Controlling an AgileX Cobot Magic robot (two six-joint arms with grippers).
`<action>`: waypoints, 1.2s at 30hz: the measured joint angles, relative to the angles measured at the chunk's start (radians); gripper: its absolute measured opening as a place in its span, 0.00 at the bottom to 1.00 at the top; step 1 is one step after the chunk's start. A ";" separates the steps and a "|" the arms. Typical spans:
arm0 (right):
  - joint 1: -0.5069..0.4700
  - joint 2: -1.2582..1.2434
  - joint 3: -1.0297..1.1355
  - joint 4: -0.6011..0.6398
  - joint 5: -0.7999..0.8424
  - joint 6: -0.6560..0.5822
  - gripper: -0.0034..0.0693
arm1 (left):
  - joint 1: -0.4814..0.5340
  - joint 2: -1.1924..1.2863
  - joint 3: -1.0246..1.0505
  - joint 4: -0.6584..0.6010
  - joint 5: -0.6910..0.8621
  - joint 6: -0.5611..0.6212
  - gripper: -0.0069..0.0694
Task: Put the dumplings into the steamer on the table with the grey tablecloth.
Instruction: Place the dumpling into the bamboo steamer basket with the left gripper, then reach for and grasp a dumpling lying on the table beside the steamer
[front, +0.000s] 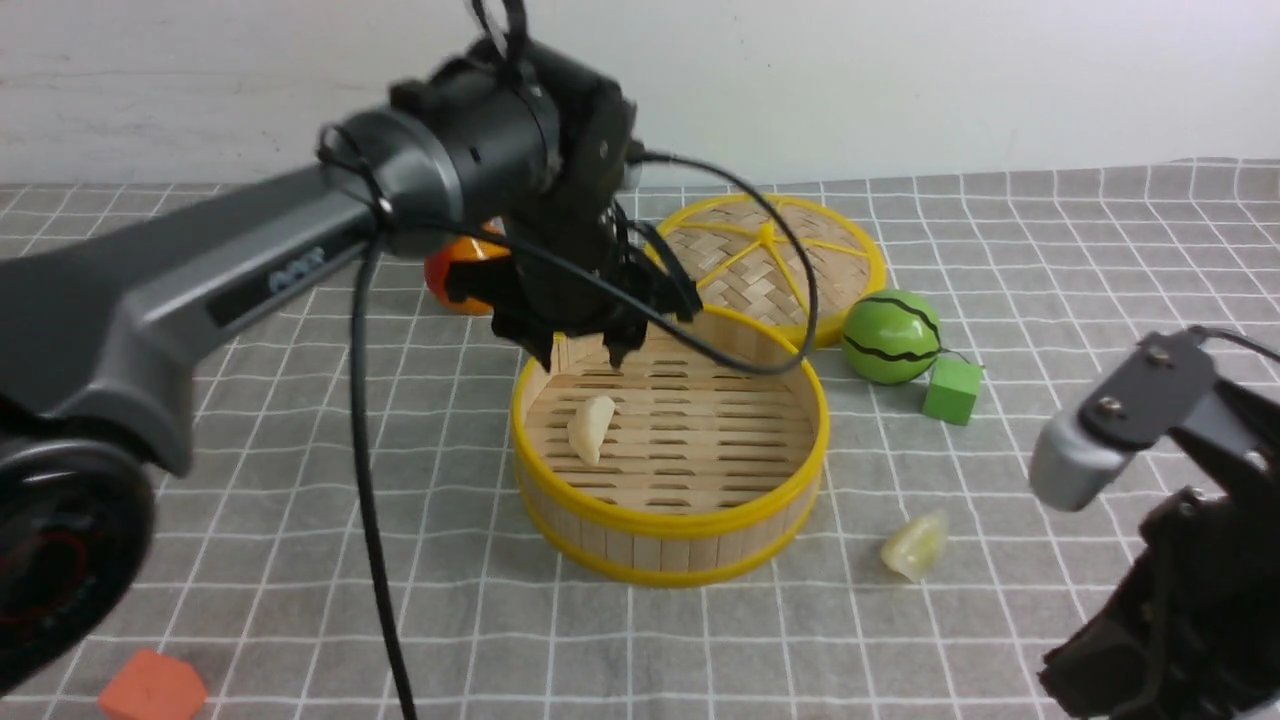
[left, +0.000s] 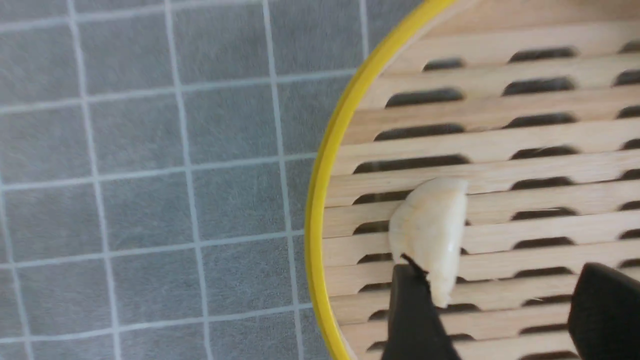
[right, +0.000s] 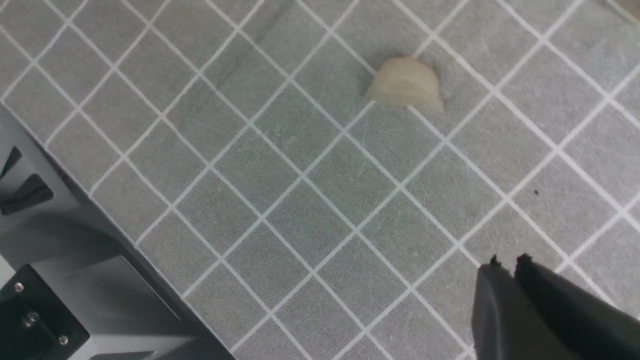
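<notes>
Left fingers (left: 411, 320) hang spread over the steamer (front: 668, 524) with one dumpling (front: 592, 428) inside, while my right fingers (right: 500, 305), pressed together, sit nearer the other dumpling (front: 915, 545), lying on the table (front: 1050, 250) just right of it.

One dumpling (right: 406, 84) lies on the grey tablecloth (right: 280, 200), well apart from the right arm's jaws, pressed together.

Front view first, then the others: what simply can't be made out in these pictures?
- Orange object: front view, mostly hidden behind the left arm; cannot name it.
- Orange cube: front view, cut off by the bottom edge.
- Dumpling in the steamer: left wrist view, a finger of the left gripper overlaps it; contact unclear.
</notes>
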 joint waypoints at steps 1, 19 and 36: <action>0.020 0.013 -0.010 -0.010 -0.004 -0.001 0.13 | 0.000 -0.031 -0.003 -0.005 0.005 0.011 0.61; 0.297 0.477 -0.087 -0.241 -0.311 -0.171 0.81 | 0.000 -0.678 0.352 0.009 0.178 0.134 0.08; 0.299 0.619 -0.097 -0.312 -0.329 -0.173 0.32 | 0.000 -1.316 1.016 -0.057 0.081 0.066 0.07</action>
